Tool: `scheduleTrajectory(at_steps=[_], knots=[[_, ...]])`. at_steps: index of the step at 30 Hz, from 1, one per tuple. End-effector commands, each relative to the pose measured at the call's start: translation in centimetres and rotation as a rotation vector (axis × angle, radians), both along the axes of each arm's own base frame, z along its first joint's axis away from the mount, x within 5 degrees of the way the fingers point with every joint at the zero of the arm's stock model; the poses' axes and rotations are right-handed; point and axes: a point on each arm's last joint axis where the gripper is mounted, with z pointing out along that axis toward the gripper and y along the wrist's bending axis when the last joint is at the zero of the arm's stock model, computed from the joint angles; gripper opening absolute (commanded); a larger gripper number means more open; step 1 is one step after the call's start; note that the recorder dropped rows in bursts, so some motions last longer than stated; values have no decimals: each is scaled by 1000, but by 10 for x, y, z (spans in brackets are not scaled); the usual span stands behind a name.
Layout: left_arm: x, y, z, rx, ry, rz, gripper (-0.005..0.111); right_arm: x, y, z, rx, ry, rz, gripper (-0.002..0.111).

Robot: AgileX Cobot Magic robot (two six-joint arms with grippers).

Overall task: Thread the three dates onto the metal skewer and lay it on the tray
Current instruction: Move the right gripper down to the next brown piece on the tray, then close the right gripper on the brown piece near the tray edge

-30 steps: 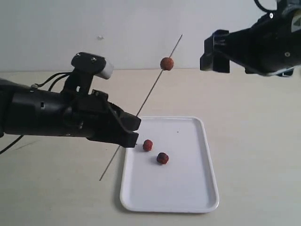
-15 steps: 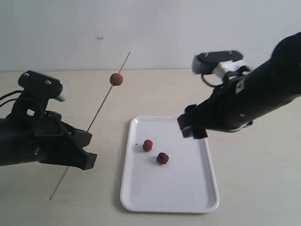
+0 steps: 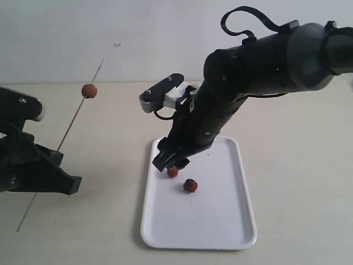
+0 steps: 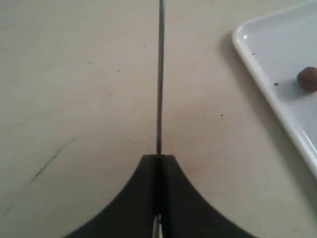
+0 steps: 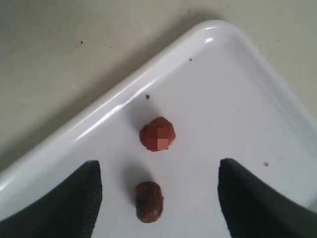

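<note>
Left gripper (image 4: 158,159) is clamped on the metal skewer (image 3: 70,120). The rod slants up over the table (image 3: 99,232), left of the tray (image 3: 220,215) and well apart from it. One threaded date (image 3: 89,91) sits near its upper end. Right gripper (image 3: 170,162) hangs low over the tray's left side, jaws spread wide, gripping nothing. Two loose ones lie on the tray: the nearer date (image 3: 172,172) just beneath the fingertips, and the other date (image 3: 190,185) beside it.
</note>
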Motion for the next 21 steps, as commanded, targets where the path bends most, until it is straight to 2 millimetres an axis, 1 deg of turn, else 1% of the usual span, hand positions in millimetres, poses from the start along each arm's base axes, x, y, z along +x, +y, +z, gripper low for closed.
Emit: scheduleTrajectory(at_steps=[1, 4, 5, 8, 10, 13, 21], knots=[[-1, 4, 2, 12, -12, 24, 0, 8, -3, -4, -124, -62, 144, 64], [-1, 4, 2, 12, -12, 24, 0, 9, -3, -10, -188, -81, 275, 64], [-1, 4, 2, 12, -12, 24, 0, 10, -2, -15, -200, -93, 326, 64], [-1, 4, 2, 12, -12, 24, 0, 13, 2, -25, -194, -96, 367, 64], [-1, 4, 2, 12, -12, 24, 0, 18, 6, -34, -192, -85, 388, 64], [-1, 4, 2, 12, -12, 24, 0, 23, 10, -37, -181, -86, 395, 64], [-1, 4, 2, 12, -12, 24, 0, 24, 11, -51, -201, -68, 446, 64]])
